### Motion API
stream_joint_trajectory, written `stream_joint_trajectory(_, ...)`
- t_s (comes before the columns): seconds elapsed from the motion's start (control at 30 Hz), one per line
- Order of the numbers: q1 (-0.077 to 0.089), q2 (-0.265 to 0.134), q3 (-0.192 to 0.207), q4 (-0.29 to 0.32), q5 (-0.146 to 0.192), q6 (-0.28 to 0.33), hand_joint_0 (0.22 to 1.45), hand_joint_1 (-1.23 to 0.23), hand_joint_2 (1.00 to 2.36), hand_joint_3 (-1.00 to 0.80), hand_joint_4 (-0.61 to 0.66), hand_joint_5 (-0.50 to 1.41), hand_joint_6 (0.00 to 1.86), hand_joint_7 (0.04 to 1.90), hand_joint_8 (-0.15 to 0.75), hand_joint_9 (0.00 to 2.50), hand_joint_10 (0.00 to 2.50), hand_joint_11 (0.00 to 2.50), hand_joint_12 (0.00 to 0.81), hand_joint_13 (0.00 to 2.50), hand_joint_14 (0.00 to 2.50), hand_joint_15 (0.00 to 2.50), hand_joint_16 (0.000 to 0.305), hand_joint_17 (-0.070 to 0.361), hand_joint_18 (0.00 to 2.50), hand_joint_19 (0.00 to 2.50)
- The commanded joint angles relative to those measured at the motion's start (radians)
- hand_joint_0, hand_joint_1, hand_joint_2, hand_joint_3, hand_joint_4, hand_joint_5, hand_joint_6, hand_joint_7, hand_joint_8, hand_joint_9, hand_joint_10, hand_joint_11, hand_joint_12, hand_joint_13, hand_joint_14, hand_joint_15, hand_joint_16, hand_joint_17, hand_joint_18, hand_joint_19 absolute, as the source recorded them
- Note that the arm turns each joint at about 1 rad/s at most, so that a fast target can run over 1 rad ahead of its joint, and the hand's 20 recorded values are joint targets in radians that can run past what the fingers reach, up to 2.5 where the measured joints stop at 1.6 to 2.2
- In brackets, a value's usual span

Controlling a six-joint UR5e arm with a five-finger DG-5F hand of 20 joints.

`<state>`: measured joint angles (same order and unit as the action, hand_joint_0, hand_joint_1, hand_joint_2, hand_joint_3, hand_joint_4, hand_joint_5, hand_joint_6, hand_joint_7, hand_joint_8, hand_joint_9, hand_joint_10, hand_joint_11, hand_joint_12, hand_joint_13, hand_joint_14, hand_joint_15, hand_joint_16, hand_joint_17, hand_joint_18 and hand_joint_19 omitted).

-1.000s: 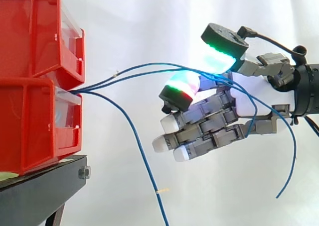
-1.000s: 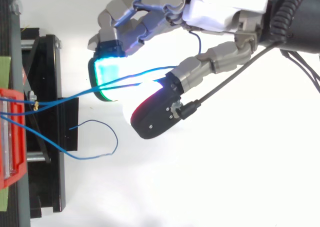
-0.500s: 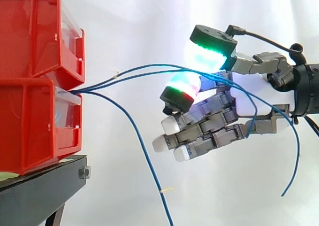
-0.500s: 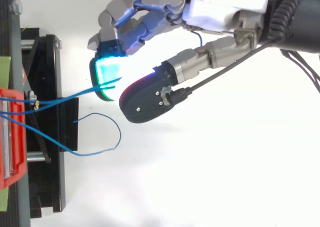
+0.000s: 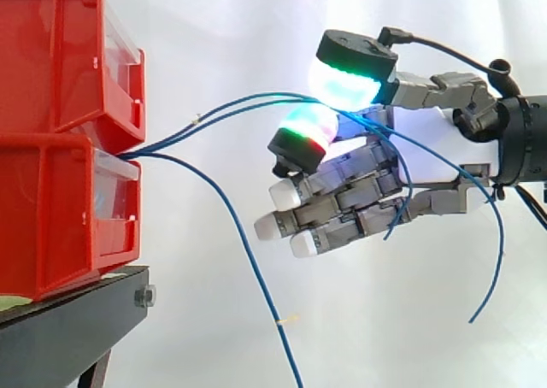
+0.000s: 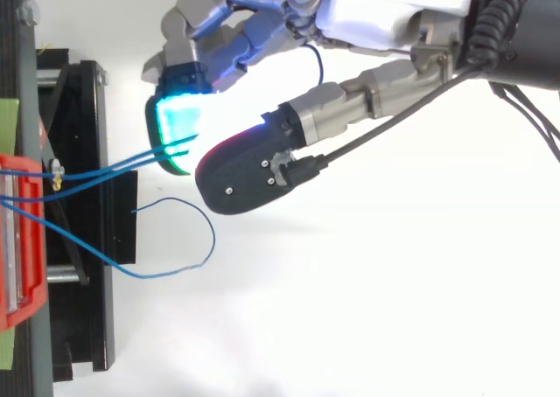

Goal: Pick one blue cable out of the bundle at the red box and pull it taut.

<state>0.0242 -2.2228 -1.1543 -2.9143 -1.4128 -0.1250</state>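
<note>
Backed by plain white fabric curtain (image 5: 248, 29), brightly and evenly lit. Fitted at lower left with black metal stand (image 5: 60, 332), bolted at corner.

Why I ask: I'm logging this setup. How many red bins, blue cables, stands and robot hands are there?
Red bins: 2
Blue cables: 3
Black stand: 1
Robot hand: 1
Total: 7
</note>
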Motion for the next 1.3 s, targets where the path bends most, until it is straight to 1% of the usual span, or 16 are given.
stream_joint_trajectory(0.0, 0.000, -0.001, 0.004, 0.000, 0.000, -0.002, 0.62, -0.88, 1.02, -0.20, 0.07, -0.15, 0.86, 1.13, 0.304, 0.74, 0.01, 0.35, 0.372, 0.39, 0.01, 0.18, 0.055, 0.124, 0.37, 0.23)
stream_joint_trajectory(0.1, 0.000, 0.000, 0.004, -0.002, 0.000, -0.002, 0.66, -0.91, 1.02, -0.23, 0.03, -0.16, 0.88, 1.13, 0.296, 0.71, 0.01, 0.36, 0.374, 0.39, 0.01, 0.18, 0.055, 0.125, 0.38, 0.21)
stream_joint_trajectory(0.2, 0.000, -0.001, 0.004, -0.006, 0.000, 0.001, 0.69, -0.94, 1.02, -0.27, -0.01, -0.17, 0.89, 1.09, 0.289, 0.69, 0.01, 0.35, 0.372, 0.39, 0.01, 0.17, 0.055, 0.125, 0.39, 0.20)
stream_joint_trajectory(0.27, 0.000, 0.000, 0.004, -0.014, 0.000, 0.002, 0.69, -0.95, 1.02, -0.28, -0.01, -0.17, 0.89, 1.08, 0.285, 0.67, 0.01, 0.34, 0.371, 0.39, 0.01, 0.17, 0.056, 0.125, 0.39, 0.20)
stream_joint_trajectory(0.5, 0.000, -0.001, 0.004, -0.019, 0.000, 0.002, 0.70, -0.97, 1.01, -0.36, 0.03, -0.18, 0.89, 1.08, 0.277, 0.64, 0.01, 0.34, 0.372, 0.38, 0.01, 0.16, 0.056, 0.125, 0.39, 0.19)
stream_joint_trajectory(0.73, -0.001, -0.001, 0.004, -0.019, 0.000, 0.002, 0.72, -0.99, 1.00, -0.46, 0.04, -0.18, 0.89, 1.05, 0.271, 0.63, 0.01, 0.33, 0.372, 0.38, 0.01, 0.16, 0.055, 0.125, 0.39, 0.18)
stream_joint_trajectory(0.8, -0.001, -0.001, 0.004, -0.019, 0.000, 0.002, 0.70, -1.01, 1.00, -0.50, 0.05, -0.18, 0.89, 1.06, 0.266, 0.63, 0.01, 0.33, 0.372, 0.37, 0.01, 0.16, 0.055, 0.125, 0.39, 0.19)
stream_joint_trajectory(0.87, 0.000, -0.001, 0.004, -0.019, 0.000, 0.001, 0.65, -1.02, 1.00, -0.50, 0.05, -0.19, 0.89, 1.06, 0.265, 0.63, 0.01, 0.34, 0.372, 0.37, 0.01, 0.17, 0.055, 0.125, 0.38, 0.20)
stream_joint_trajectory(0.93, 0.000, -0.001, 0.004, -0.019, 0.000, 0.002, 0.57, -1.01, 1.00, -0.50, 0.06, -0.19, 0.88, 1.05, 0.268, 0.62, 0.01, 0.34, 0.377, 0.36, 0.01, 0.17, 0.057, 0.128, 0.37, 0.21)
stream_joint_trajectory(1.0, 0.000, 0.000, 0.004, -0.019, 0.000, 0.002, 0.50, -0.96, 1.00, -0.50, 0.08, -0.18, 0.89, 1.01, 0.287, 0.63, 0.01, 0.34, 0.391, 0.36, 0.01, 0.18, 0.060, 0.135, 0.38, 0.22)
stream_joint_trajectory(1.03, 0.000, 0.000, 0.004, -0.019, 0.000, 0.002, 0.50, -0.96, 1.00, -0.50, 0.09, -0.18, 0.88, 1.01, 0.293, 0.64, 0.01, 0.35, 0.392, 0.36, 0.01, 0.18, 0.060, 0.135, 0.37, 0.22)
stream_joint_trajectory(1.1, 0.000, 0.000, 0.005, -0.019, 0.000, 0.002, 0.45, -0.89, 1.00, -0.50, 0.12, -0.17, 0.88, 1.01, 0.319, 0.67, 0.01, 0.34, 0.409, 0.37, 0.01, 0.19, 0.064, 0.144, 0.38, 0.24)
stream_joint_trajectory(1.27, 0.000, -0.001, 0.004, -0.019, 0.000, 0.001, 0.41, -0.80, 1.00, -0.50, 0.15, -0.16, 0.87, 0.96, 0.345, 0.70, 0.01, 0.34, 0.432, 0.38, 0.01, 0.19, 0.069, 0.155, 0.39, 0.25)
